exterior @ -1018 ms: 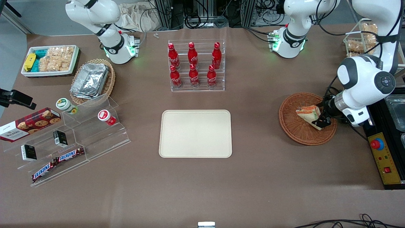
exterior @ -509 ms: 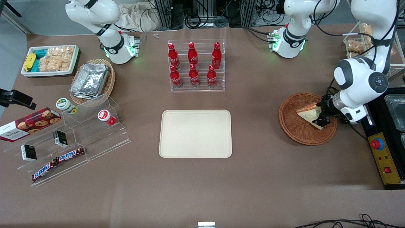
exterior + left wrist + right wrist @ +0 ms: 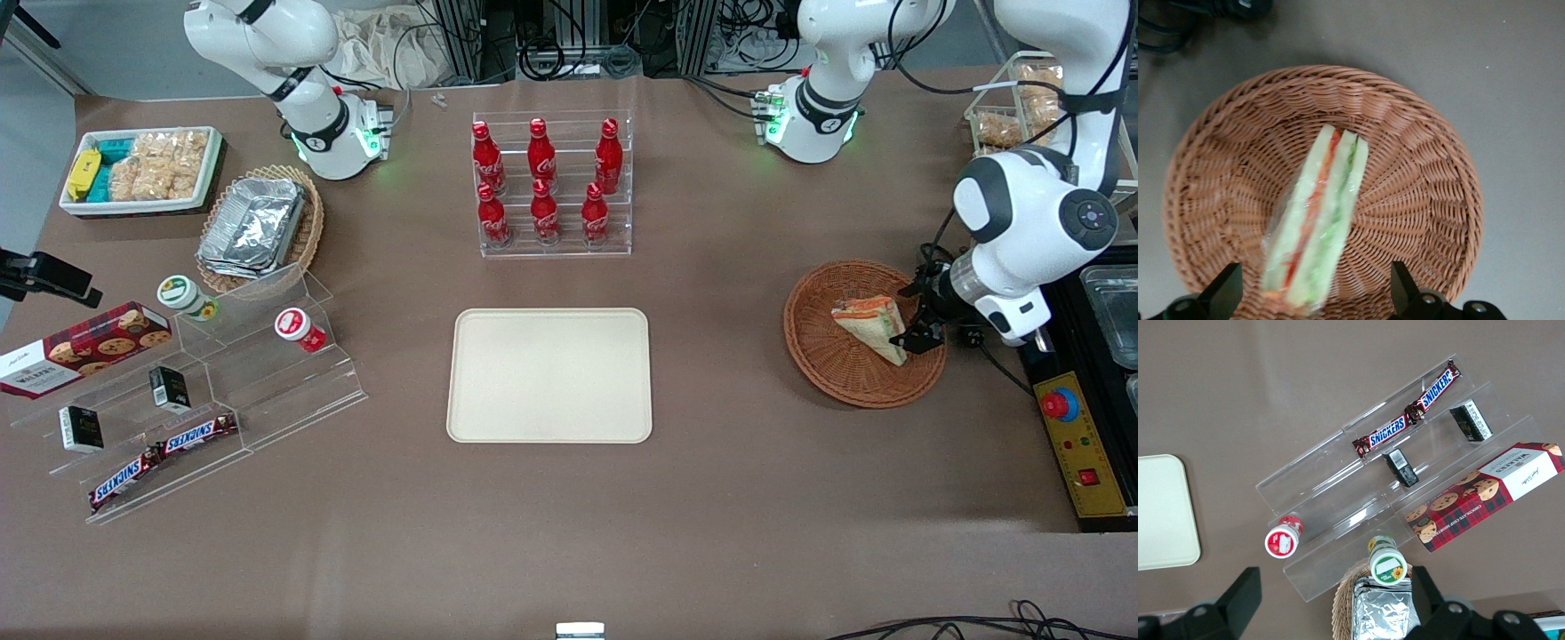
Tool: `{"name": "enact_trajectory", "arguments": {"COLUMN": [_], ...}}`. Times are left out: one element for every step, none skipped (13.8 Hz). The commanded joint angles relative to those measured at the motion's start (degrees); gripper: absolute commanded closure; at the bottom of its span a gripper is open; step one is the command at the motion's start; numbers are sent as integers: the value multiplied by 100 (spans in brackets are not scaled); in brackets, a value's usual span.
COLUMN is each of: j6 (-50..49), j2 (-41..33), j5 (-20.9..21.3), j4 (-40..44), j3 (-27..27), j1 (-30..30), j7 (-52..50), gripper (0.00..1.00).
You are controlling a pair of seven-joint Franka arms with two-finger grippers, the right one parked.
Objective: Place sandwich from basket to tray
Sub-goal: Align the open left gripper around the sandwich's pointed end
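Note:
The sandwich (image 3: 869, 322), a wrapped wedge of pale bread with red and green filling, lies in the round reddish-brown basket (image 3: 818, 360) toward the working arm's end of the table. In the left wrist view the sandwich (image 3: 1318, 227) lies across the basket's weave (image 3: 1418, 180). My left gripper (image 3: 917, 334) hangs well above the basket. It is open, and in the left wrist view the gripper (image 3: 1313, 293) has one black finger on each side of the sandwich, with a gap at each. The cream tray (image 3: 549, 375) lies bare at mid-table.
A clear rack of red cola bottles (image 3: 551, 182) stands farther from the camera than the tray. A yellow panel with a red stop button (image 3: 1060, 404) lies beside the basket. An acrylic snack shelf (image 3: 196, 391), a tan foil-tin basket (image 3: 258, 227) and a white snack bin (image 3: 142, 169) lie toward the parked arm's end.
The left arm's wrist has swung slightly, shifting the gripper a little toward the working arm's end over the basket. The sandwich has rocked slightly but remains in the basket.

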Motion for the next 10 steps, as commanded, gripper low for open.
{"name": "enact_trajectory", "arguments": {"j6": [-178, -161, -126, -39, 49, 111, 155, 208, 278, 418], "j2": [-18, 34, 157, 245, 263, 263, 263, 272, 350, 438], "j5": [370, 476, 512, 521, 521, 521, 521, 521, 529, 529], "j4": [-56, -109, -127, -136, -171, -241, -294, -311, -338, -381], "j3": [-9, -17, -18, -18, -18, -26, -26, -26, -26, -44], "j1": [-8, -26, -52, -61, -70, -79, -79, -79, -87, -140], "j7": [-160, -186, -230, -239, -239, -239, -239, -239, -231, -239], "gripper": [0, 0, 0, 0, 0, 0, 0, 0, 0, 0]}}
